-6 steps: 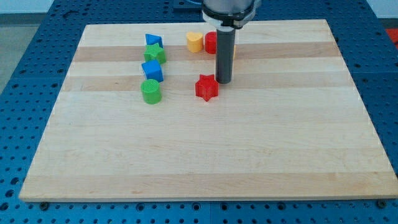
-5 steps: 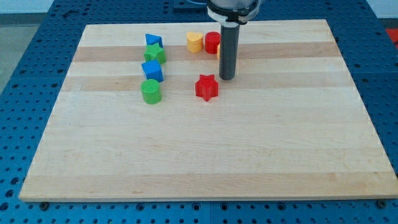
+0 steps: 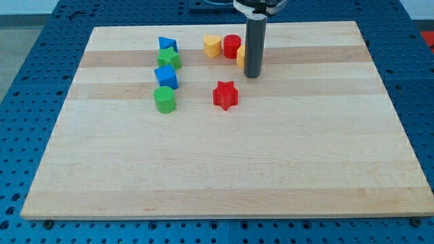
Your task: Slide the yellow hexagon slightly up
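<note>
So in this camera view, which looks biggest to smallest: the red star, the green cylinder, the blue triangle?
1. Red star
2. Green cylinder, close to the star, so unsure
3. Blue triangle, smallest, though farther up the board and partly hidden

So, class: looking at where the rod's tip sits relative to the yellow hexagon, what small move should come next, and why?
Probably a short push toward the view's top. My tip sits just below the yellow hexagon, which the rod mostly hides, leaving only a yellow sliver beside the red cylinder. Whether tip and block already touch I cannot tell, so keep the push gentle.
</note>
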